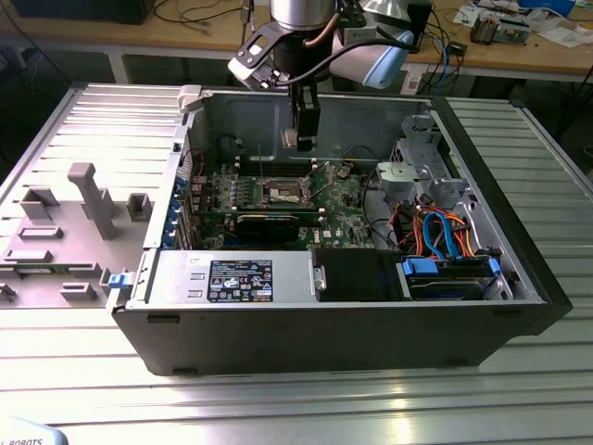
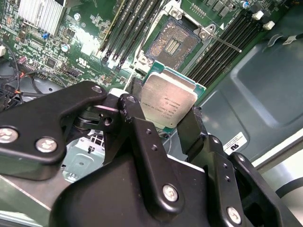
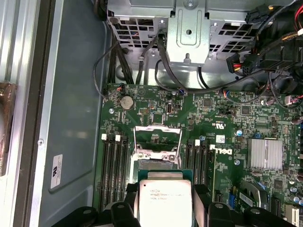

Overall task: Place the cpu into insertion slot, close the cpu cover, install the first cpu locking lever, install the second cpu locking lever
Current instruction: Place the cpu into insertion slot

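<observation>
grey moulded tray [image 1: 69, 227]: on bench [image 1: 278, 399], well off to the exterior view's left of the jaws
computer case [image 1: 334, 324]: open, jaws hang inside it
jaws: clamped on cpu [image 2: 168, 101], 2 fingers [image 2: 189, 130] on opposite edges
cpu: between jaws, silvery top visible, above motherboard [image 1: 343, 199], not seated
socket [image 2: 173, 45]: bare, near the jaws, under them
cpu cover [image 3: 158, 152]: raised, just beyond socket
drive cage [image 1: 422, 171]: exterior view's right of jaws

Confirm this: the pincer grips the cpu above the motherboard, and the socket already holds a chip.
Wrong on the socket: the second wrist view shows the socket empty, its contacts bare. The pincer does grip the cpu above the motherboard.
</observation>
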